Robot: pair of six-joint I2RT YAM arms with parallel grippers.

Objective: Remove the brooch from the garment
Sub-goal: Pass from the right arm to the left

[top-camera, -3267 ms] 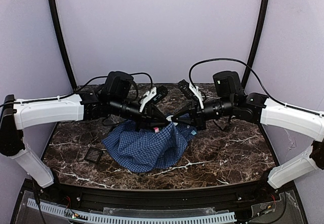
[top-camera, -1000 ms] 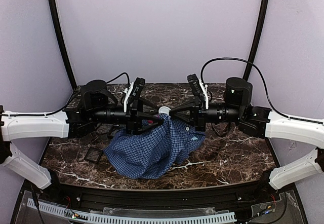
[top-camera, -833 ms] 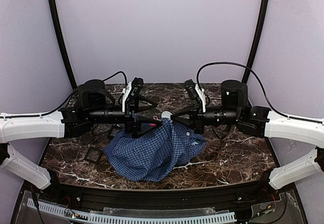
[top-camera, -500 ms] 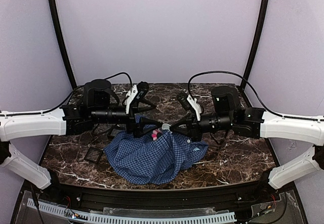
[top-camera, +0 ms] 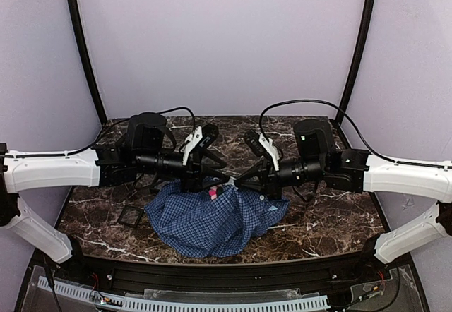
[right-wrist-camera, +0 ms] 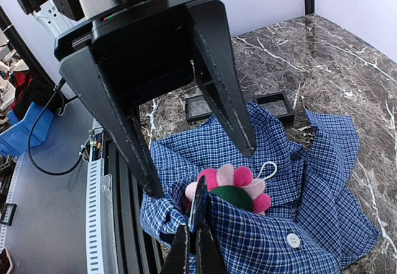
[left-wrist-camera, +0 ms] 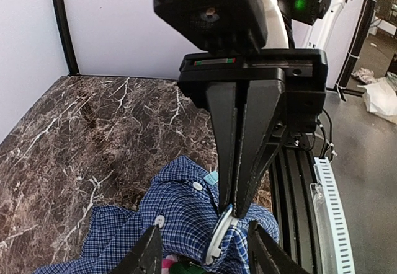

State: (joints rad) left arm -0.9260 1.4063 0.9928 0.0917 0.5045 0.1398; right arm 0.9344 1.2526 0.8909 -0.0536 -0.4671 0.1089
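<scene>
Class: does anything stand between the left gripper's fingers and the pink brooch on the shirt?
Nothing visible does. The left gripper, fingers open, hangs over the brooch, open air between. A fold of the shirt, pinched by the shut right gripper, hides only the brooch's lower edge.

Light was bright, even and diffuse, and the desk (top-camera: 332, 220) carried only soft, faint shadows with a mild sheen on its polished top. The top view looked slightly grainy; the wrist views bowed straight lines toward 3 and 9 o'clock.
</scene>
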